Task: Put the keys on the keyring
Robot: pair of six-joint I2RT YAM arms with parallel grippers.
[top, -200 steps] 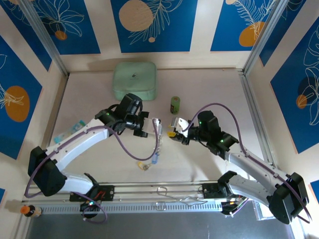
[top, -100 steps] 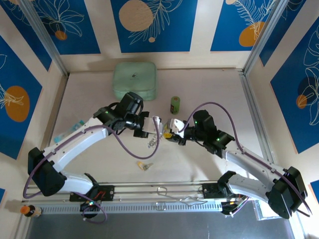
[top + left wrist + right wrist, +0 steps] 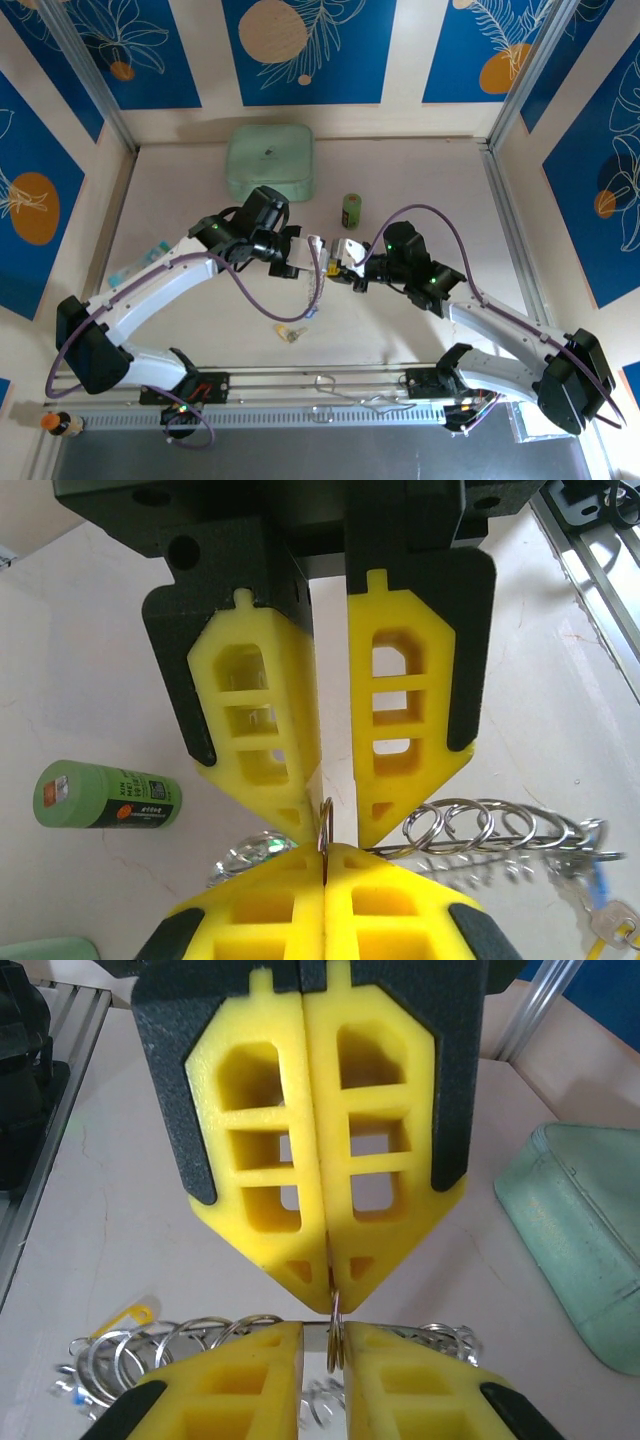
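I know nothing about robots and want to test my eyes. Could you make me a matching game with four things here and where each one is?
Things:
1. keyring
2. mint-green box
3. green cylinder
4. loose keys

Places:
a. on the table, nearer the arm bases than the tools
b. at the table's far edge
c. pinched between the left tool and the right tool
d. off the box's near-right corner

Pairs: 1-c, 2-b, 3-d, 4-a
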